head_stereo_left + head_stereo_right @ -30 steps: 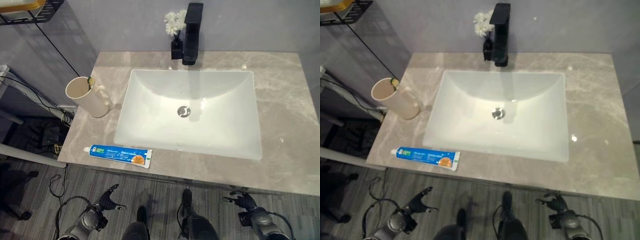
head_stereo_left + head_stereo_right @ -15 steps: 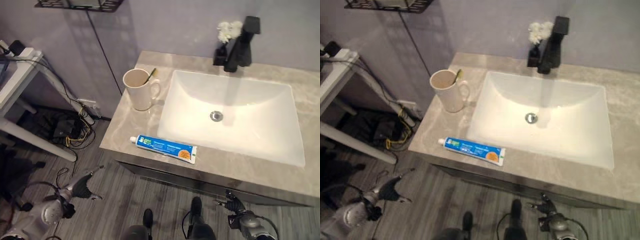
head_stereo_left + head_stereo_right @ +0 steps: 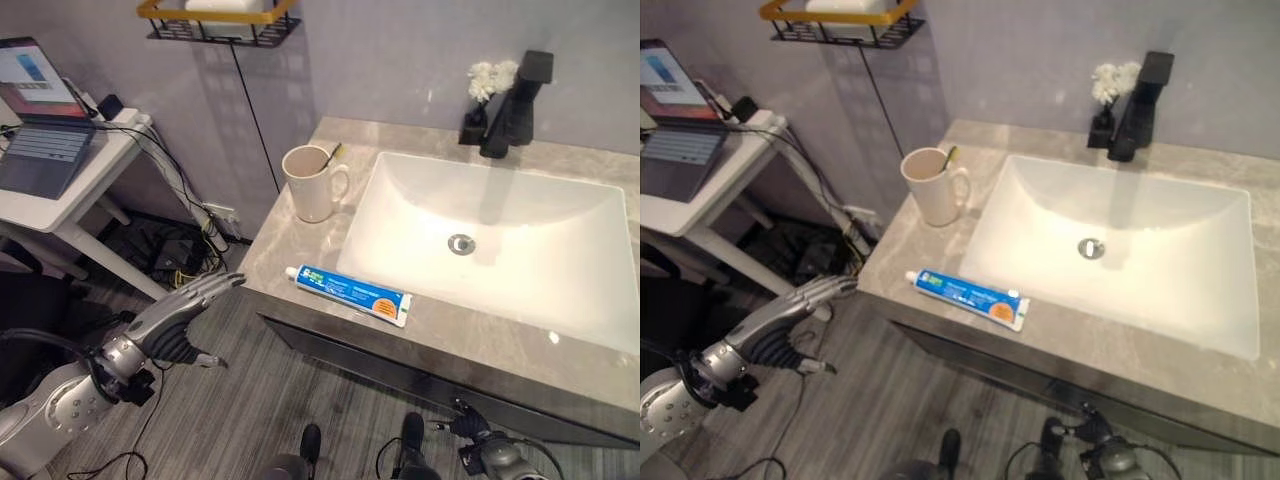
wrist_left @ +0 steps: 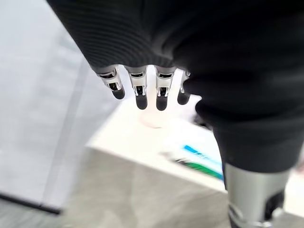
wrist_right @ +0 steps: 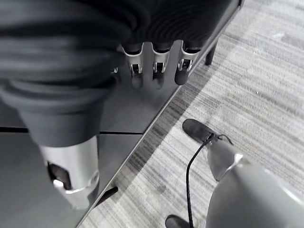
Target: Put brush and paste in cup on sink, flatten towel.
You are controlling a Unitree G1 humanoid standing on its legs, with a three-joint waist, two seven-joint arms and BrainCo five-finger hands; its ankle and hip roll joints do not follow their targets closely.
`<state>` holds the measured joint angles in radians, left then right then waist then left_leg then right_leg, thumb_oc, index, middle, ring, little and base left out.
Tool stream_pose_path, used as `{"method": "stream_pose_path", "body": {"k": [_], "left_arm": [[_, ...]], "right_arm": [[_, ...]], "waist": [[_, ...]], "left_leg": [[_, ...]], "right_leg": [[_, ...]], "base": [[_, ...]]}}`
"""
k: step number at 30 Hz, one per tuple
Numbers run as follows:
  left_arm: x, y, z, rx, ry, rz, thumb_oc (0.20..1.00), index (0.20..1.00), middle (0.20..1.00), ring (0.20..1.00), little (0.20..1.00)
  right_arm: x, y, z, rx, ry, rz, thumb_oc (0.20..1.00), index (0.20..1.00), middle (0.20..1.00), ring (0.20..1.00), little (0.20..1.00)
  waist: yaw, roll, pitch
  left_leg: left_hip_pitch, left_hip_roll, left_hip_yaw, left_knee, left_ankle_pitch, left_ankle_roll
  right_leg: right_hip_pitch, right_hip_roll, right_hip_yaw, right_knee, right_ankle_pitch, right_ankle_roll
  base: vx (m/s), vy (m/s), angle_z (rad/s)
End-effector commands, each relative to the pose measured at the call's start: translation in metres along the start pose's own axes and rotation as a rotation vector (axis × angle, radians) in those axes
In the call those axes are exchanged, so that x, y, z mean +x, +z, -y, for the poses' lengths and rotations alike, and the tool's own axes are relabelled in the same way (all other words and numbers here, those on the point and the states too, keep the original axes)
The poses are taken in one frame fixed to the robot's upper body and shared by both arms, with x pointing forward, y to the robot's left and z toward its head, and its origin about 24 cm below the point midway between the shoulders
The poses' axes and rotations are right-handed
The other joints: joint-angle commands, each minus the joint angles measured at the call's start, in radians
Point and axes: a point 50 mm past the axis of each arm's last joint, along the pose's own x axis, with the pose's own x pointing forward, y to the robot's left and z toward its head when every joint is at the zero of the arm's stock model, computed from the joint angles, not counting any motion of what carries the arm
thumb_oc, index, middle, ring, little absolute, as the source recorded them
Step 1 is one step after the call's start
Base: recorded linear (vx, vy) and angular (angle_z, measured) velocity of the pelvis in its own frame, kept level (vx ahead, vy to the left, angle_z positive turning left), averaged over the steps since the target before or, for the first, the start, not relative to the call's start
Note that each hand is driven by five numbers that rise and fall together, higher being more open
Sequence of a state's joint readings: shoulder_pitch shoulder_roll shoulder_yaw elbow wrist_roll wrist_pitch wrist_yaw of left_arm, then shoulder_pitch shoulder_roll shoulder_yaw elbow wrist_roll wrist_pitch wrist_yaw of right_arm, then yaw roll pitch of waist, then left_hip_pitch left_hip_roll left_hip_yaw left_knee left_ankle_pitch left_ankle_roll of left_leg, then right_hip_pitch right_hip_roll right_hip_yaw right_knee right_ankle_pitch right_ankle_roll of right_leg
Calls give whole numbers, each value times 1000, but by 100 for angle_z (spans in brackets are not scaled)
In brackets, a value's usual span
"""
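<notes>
A cream cup [image 3: 312, 187] stands on the marble counter [image 3: 290, 240] left of the white basin [image 3: 520, 250], with a toothbrush [image 3: 331, 153] leaning inside it. A blue and white toothpaste tube [image 3: 348, 294] lies flat along the counter's front edge. My left hand [image 3: 187, 308] is raised below and left of the counter's corner, fingers [image 4: 138, 91] straight and empty, pointing toward the cup and tube [image 4: 203, 159]. My right hand [image 3: 479, 447] hangs low in front of the dark cabinet [image 5: 137, 111], its fingers [image 5: 160, 66] relaxed and holding nothing.
A black faucet [image 3: 517, 100] and a small vase of white flowers [image 3: 487, 78] stand behind the basin. At the left is a white side table [image 3: 75, 190] with an open laptop [image 3: 40, 120] and a tangle of cables beneath. A black and gold shelf [image 3: 215, 22] hangs on the wall.
The camera has swung left, so the sink now sits to the right and the side table has come into view. My left arm has lifted with its fingers stretched toward the counter.
</notes>
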<state>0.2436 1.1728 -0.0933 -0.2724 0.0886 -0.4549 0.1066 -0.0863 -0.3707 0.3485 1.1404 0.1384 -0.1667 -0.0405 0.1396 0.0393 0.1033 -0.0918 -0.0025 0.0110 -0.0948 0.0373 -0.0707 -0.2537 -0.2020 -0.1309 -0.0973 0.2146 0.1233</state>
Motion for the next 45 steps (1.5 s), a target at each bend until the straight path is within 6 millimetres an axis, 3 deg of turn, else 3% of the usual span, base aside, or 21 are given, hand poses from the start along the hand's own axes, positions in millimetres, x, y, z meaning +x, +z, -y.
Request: {"method": "stream_pose_path", "body": {"k": [1,12,23,37,38,45], "left_arm": [[8,3,-21,-4,108,47,1000,1000,1000,1000,1000],[31,11,-24,34,105,126,1000,1000,1000,1000,1000],[37,7,-31,61,139,118,1000,1000,1000,1000,1000],[28,-12,-22,87,97,-12,1000,1000,1000,1000,1000],[27,-15,-20,91,89,-23,918,918,918,918,918],[27,-21,-17,178,22,-39,846,846,846,846,846]], "right_arm": [[6,29,10,-79,3,92,1000,1000,1000,1000,1000],[0,4,-4,-58,37,22,1000,1000,1000,1000,1000],[2,12,-6,-40,39,50,1000,1000,1000,1000,1000],[5,28,-3,-22,14,103,1000,1000,1000,1000,1000],[5,28,-3,-25,13,105,1000,1000,1000,1000,1000],[5,33,0,-35,8,126,1000,1000,1000,1000,1000]], "waist": [[-26,3,38],[-116,-57,38],[-129,-75,38],[-118,-73,46],[-119,-73,46],[-122,-74,52]], "left_leg": [[-69,20,-2,7,11,-5],[-180,44,64,7,35,-15],[-202,53,75,7,38,-18],[-228,47,60,7,43,-15],[-230,47,58,7,43,-14],[-248,46,58,7,47,-14]], "right_leg": [[47,-21,37,10,-42,67],[-113,14,123,10,-8,63],[-149,24,151,10,0,62],[-164,19,145,10,-1,60],[-166,20,146,10,0,60],[-183,17,149,10,5,61]], "base": [[-36,2,-51],[1,-9,-28],[19,-6,-9],[0,0,0],[0,0,0],[-1,0,0]]}}
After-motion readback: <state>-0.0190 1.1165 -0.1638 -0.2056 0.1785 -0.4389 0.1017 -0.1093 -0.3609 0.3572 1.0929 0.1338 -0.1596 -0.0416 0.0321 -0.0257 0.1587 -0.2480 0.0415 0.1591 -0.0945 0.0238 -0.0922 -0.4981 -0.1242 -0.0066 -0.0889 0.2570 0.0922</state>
